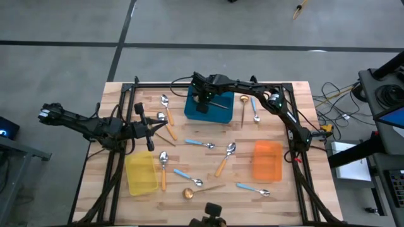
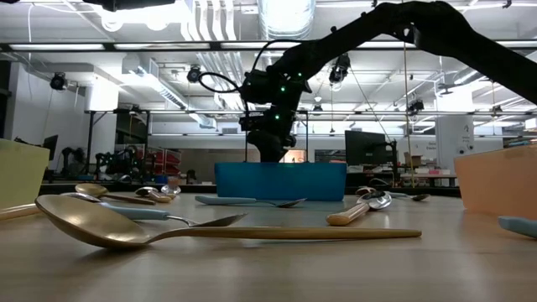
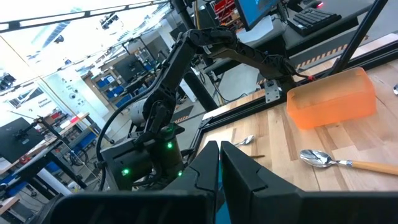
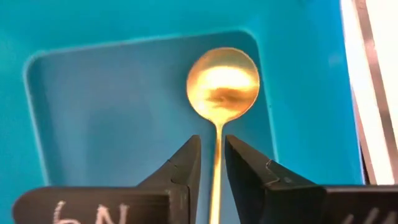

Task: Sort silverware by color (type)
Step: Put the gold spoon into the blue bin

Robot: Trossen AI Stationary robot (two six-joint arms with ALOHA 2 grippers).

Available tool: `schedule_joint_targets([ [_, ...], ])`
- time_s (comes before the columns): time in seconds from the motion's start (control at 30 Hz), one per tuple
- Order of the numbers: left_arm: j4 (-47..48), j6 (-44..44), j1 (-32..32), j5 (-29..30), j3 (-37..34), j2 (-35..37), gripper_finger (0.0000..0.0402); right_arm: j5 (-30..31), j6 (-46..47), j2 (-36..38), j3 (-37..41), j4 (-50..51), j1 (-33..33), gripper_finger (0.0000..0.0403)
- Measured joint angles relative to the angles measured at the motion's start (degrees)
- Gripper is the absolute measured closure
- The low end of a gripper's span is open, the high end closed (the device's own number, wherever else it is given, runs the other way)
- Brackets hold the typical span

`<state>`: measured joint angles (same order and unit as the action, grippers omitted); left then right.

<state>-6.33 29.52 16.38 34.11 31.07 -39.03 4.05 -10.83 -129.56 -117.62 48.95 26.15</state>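
My right gripper (image 4: 212, 144) hangs over the blue bin (image 1: 218, 113) at the table's far middle, pointing steeply down. It is open a little. Its fingers stand on either side of a gold spoon's thin handle (image 4: 217, 162), with a narrow gap on each side. The gold spoon's bowl (image 4: 222, 84) lies on the bin's floor, near a corner. My left gripper (image 1: 154, 124) waits shut above the table's left side, holding nothing. Loose spoons lie on the table: blue-handled (image 1: 199, 144), orange-handled (image 1: 222, 161) and gold (image 1: 196, 191).
A yellow bin (image 1: 140, 173) stands near left and an orange bin (image 1: 267, 161) at the right. Another gold spoon (image 1: 243, 106) and a blue-handled spoon (image 1: 255, 111) lie right of the blue bin. A black frame (image 1: 297, 126) edges the table.
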Motion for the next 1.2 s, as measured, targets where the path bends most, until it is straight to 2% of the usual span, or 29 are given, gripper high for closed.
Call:
schedule_joint_targets([
  [0.4,0.0,0.0,0.0,0.0,0.0,0.0,0.0402,0.0,23.32,0.06,0.0,1.79,-0.14,0.0346],
  [0.8,0.02,0.01,0.0,0.0,-0.01,0.0,0.0402,0.0,27.8,0.11,0.0,11.69,-1.54,0.0364],
  [1.2,0.02,0.0,0.0,-0.02,0.0,0.0,0.0402,0.02,27.37,0.13,0.0,11.89,-2.27,0.0365],
])
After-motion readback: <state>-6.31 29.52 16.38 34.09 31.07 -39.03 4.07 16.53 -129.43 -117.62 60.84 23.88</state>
